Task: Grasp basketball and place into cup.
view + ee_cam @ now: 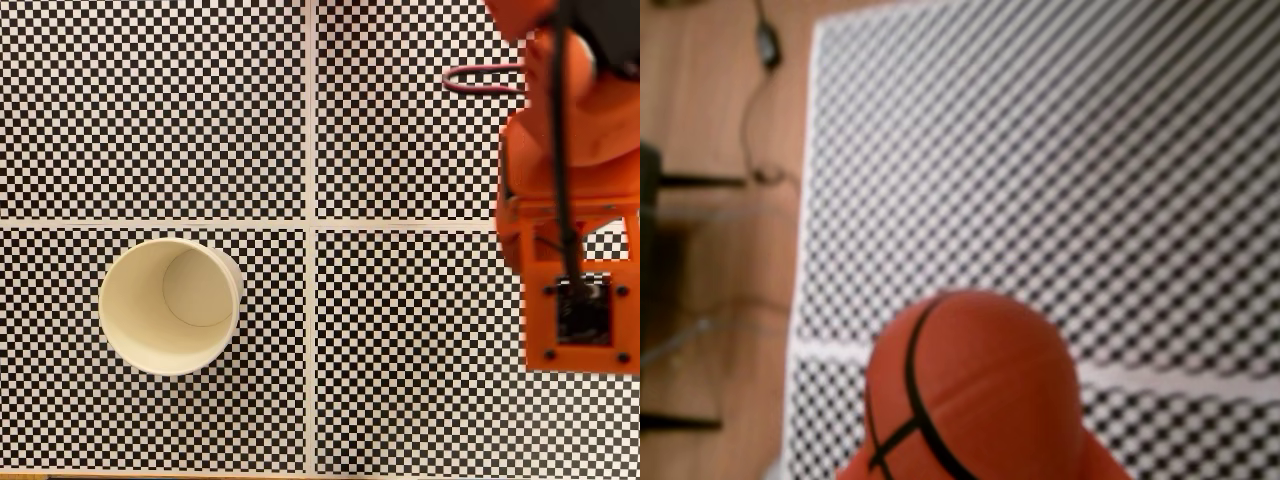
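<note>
In my wrist view the basketball (970,395) sits at six o'clock, hard against the lower edge and very close to my camera, blurred, with one black seam curving up its left side and a second crossing it low down. Being round, it has no long axis to speak of; the crossing seams face me. Orange shapes flank it at the bottom corners, and I cannot tell from them whether my jaws are clamped on the ball or only lying next to it.

In the fixed view my arm (565,200) comes in from about two o'clock and runs down the right edge, ending in an orange boxy housing with a black cable along it. The ball is hidden under that bulk there.

The cup (170,306) stands upright at about eight o'clock in the fixed view, mouth open to the camera, pale inside. It is well apart from my arm, in the lower left panel of the checkered mat (400,380).

The mat covers the bench (710,300); pale lines split it into four panels. Nothing stands on the stretch of mat between my arm and the cup. In the wrist view the mat's left border runs from eleven to seven o'clock, with bare wood beyond it, a thin dark cable (765,100) at eleven o'clock, and dark bars at nine. A pink wire loop (480,78) lies at one o'clock in the fixed view, beside my arm.
</note>
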Robot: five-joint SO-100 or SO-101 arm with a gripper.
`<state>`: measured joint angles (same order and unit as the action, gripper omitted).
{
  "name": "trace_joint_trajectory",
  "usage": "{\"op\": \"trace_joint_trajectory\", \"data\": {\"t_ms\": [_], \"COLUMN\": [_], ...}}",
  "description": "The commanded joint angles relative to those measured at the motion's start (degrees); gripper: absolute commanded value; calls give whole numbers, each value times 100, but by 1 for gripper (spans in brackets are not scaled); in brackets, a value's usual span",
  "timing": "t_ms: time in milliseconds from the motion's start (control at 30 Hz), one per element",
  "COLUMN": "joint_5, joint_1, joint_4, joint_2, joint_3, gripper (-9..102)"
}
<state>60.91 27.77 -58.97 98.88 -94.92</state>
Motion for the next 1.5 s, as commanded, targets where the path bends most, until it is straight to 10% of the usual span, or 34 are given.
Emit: {"op": "trace_joint_trajectory", "data": {"t_ms": [0, 1467], "joint_5": [141, 1995], "joint_1": [-308, -4588], "joint_4": [0, 237], "joint_2": [439, 1477], "joint_3": [325, 826], "gripper": [0, 0]}}
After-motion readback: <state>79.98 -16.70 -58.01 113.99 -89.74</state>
